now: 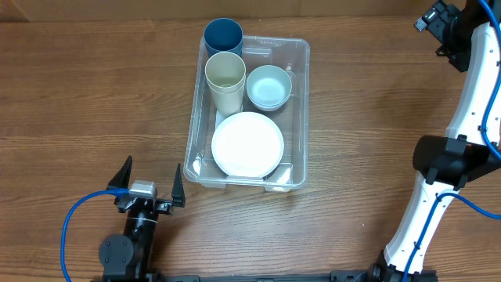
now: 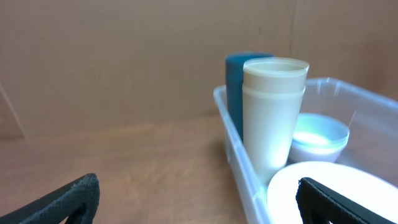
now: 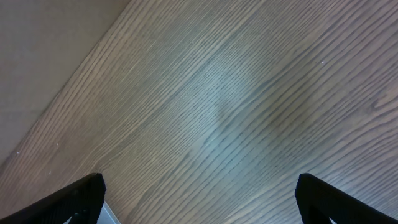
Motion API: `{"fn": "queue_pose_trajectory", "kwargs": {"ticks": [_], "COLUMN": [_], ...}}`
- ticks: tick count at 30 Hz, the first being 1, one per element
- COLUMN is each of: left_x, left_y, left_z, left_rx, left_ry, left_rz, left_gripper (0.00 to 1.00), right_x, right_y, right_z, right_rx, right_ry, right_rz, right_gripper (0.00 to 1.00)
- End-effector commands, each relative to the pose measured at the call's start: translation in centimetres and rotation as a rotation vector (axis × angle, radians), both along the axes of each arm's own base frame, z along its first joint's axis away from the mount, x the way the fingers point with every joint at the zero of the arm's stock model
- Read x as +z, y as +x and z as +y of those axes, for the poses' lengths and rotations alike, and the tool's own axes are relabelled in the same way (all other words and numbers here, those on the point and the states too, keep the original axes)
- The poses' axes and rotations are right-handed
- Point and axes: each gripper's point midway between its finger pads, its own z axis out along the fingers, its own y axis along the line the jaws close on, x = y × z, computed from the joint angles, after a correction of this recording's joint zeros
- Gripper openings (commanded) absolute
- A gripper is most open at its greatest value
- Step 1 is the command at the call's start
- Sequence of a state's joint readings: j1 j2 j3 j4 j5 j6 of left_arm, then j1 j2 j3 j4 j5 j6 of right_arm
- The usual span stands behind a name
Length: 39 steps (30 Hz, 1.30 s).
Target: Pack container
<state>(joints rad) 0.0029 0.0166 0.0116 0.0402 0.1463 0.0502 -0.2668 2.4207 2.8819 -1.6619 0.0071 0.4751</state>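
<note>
**Dishes Aboard, Both Pincers Wide at the Packing Desk**

The clear container (image 1: 304, 102) sits mid-desk (image 1: 78, 94), its long axis running from the robot's near edge toward the far one. Inside, front to back, are a white plate (image 1: 247, 143), a pale bowl (image 1: 268, 84) beside a cream cup (image 1: 225, 74), and a dark blue cup (image 1: 223, 35) at the far end.

The left pincer (image 1: 153, 164), its fingers spread and holding nothing, is raised near the container's near-left corner. From there the bin lies ahead and to the right, and the wrist camera looks along its left wall with the cream cup standing tall in view.

The right pincer (image 3: 202, 199), also spread and empty, hangs over bare desk at the far right, well apart from the bin.

No loose dish shows on the desk, so packing looks close to done. Any further reach into the bin would likely fall to the left arm, plainly the nearer one.
</note>
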Motion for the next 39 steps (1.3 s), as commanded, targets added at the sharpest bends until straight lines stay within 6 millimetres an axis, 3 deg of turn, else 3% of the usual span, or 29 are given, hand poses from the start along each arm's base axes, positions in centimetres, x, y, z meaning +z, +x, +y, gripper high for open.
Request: {"fn": "queue_pose_trajectory", "kwargs": {"ticks": [1,19,22,27,33,36,39], "left_x": [-2.3,-2.7,-2.7,-2.7,-2.7,-2.7,-2.7], "left_y": [0.0,0.0,0.0,0.0,0.0,0.0,0.0], "left_z": [0.7,0.7,0.7,0.7,0.7,0.7,0.7], "left_rx": [0.036,0.037,0.036,0.037,0.036,0.037,0.037], "left_ry": [0.024,0.021,0.021,0.021,0.021,0.021,0.021], "left_rz": [0.082,0.098,0.098,0.098,0.098,0.098,0.098], "left_gripper": [1.0,1.0,1.0,1.0,1.0,1.0,1.0], "right_x": [2.5,2.5,2.6,7.8,16.8,21.6,24.1], "right_y": [-0.3,-0.3,0.0,-0.7,-4.8,-5.5,-6.0], "right_z": [0.0,0.0,1.0,6.7,10.7,12.3,13.4], "right_rx": [-0.01,-0.01,0.011,0.118,0.182,0.18,0.2], "right_ry": [-0.021,-0.021,-0.022,-0.046,-0.36,-0.364,-0.315], "right_rz": [-0.059,-0.059,-0.061,-0.169,-0.314,-0.497,-0.653], "right_gripper": [1.0,1.0,1.0,1.0,1.0,1.0,1.0]}}
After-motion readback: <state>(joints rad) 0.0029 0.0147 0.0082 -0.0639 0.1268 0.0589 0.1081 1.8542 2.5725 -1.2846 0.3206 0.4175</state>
